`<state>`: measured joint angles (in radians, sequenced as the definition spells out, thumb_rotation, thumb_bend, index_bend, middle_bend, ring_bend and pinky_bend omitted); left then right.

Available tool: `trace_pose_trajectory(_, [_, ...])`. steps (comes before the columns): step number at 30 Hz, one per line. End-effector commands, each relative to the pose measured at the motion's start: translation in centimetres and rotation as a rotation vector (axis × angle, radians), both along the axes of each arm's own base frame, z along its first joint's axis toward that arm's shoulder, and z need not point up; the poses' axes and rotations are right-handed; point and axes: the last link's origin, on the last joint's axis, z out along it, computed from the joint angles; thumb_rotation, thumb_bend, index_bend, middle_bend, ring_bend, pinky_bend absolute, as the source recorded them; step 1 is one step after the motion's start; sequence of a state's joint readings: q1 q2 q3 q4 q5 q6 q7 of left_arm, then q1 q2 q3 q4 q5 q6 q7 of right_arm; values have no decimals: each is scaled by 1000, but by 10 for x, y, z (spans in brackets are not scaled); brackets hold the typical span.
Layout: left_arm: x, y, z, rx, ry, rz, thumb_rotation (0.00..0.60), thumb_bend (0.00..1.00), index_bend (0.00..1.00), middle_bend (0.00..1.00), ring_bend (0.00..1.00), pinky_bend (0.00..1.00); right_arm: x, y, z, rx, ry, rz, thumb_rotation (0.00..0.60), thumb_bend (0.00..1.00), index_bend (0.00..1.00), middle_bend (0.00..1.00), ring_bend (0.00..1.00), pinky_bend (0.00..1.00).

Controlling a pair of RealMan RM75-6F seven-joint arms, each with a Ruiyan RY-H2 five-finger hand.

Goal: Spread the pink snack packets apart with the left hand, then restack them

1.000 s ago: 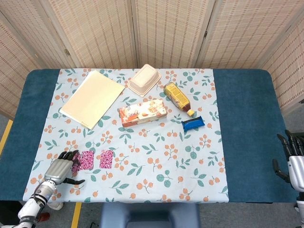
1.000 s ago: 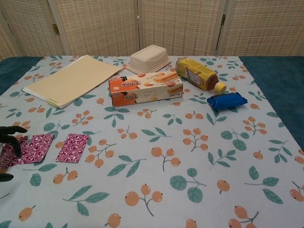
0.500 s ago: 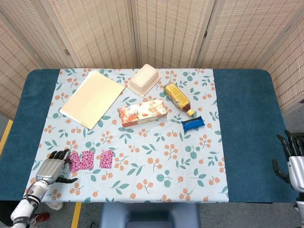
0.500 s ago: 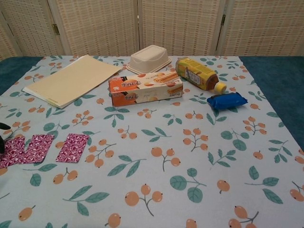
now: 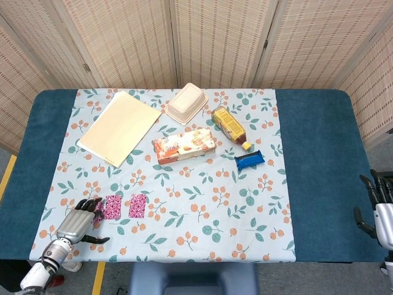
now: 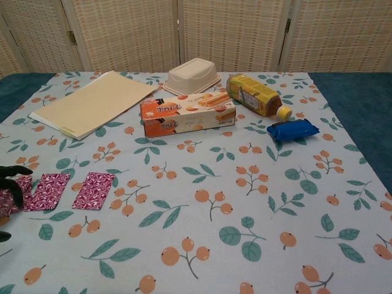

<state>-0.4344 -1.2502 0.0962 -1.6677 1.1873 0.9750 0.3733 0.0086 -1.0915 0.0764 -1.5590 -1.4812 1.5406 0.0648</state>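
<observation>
Left robot hand (image 5: pixel 78 220) at the near-left corner of the worktop (image 5: pixel 319 153), fingers (image 6: pixel 12 181) curled down over the leftmost pink snack packet (image 6: pixel 7 195); whether pinching or only pressing, impossible to tell. Just beside, a second packet (image 5: pixel 113 206); a third packet (image 5: pixel 137 206) slightly apart. Risks: thin packets sliding off the near edge, or two dragging together. Right robot hand (image 5: pixel 381 206) at the far-right edge, fingers apart, holding nothing.
</observation>
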Motion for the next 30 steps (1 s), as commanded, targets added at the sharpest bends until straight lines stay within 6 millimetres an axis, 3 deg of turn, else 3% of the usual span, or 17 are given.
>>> trace_pose_trajectory(1, [2, -2, -2, -6, 0, -6, 315, 156, 340, 0, 0, 0, -1, 0, 0, 0, -1, -2, 600, 497, 87, 0, 0, 0])
trace_pose_trajectory(15, [-7, -7, -2, -2, 17, 23, 315, 156, 340, 0, 0, 0, -1, 0, -1, 3, -2, 1, 600, 497, 87, 0, 0, 0])
trace_pose_trajectory(30, [-21, 2, 20, 85, 23, 78, 315, 156, 341, 0, 0, 0, 2, 1, 0, -1, 0, 9, 600, 496, 87, 0, 0, 0])
